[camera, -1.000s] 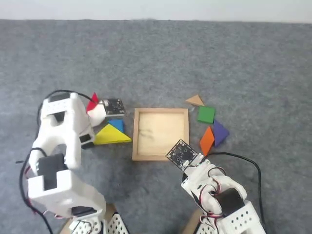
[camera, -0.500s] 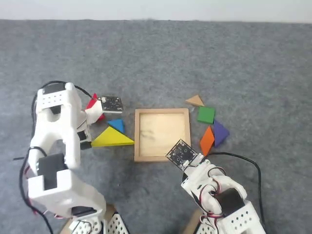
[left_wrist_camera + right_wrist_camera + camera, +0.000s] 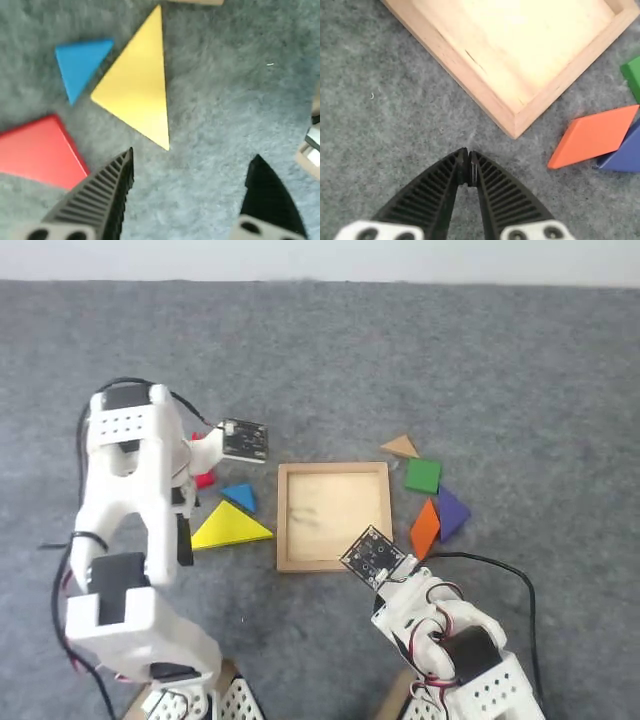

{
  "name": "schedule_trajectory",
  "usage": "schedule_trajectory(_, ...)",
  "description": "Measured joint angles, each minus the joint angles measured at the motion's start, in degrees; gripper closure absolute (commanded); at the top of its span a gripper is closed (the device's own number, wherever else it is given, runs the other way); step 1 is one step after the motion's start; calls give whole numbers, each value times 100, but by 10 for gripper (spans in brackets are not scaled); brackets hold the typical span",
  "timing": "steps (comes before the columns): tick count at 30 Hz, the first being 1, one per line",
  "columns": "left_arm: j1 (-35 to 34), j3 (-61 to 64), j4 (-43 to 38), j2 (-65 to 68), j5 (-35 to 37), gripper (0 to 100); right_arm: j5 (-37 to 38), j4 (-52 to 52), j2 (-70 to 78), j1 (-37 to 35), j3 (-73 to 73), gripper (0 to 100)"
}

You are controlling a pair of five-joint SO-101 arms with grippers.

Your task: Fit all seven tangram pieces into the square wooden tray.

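Your left pincer (image 3: 192,155) hangs wide open above the gray surface (image 3: 500,370), just beside the yellow triangle (image 3: 137,95). The blue triangle (image 3: 80,62) and the red piece (image 3: 35,152) lie close by, all three on one side of the square wooden tray (image 3: 283,520). Your right pincer (image 3: 469,160) sits closed on nothing near a corner of the tray, while the tan triangle (image 3: 400,446), green square (image 3: 422,476), orange parallelogram (image 3: 425,527) and purple triangle (image 3: 453,510) cluster outside its right rim.
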Motion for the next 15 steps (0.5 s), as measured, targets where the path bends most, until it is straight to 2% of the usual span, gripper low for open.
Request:
schedule_trajectory(3, 246, 9, -18, 0, -9, 644, 0, 0, 0, 0, 0, 990)
schedule_trajectory(7, 580, 229, -651, 352, 18, 644, 0, 0, 0, 0, 0, 990)
schedule_trajectory(11, 703, 211, -1327, 1196, 756, 644, 0, 0, 0, 0, 0, 990)
schedule_trajectory(15, 615, -369, -1336, 1697, 1319, 644, 0, 0, 0, 0, 0, 990)
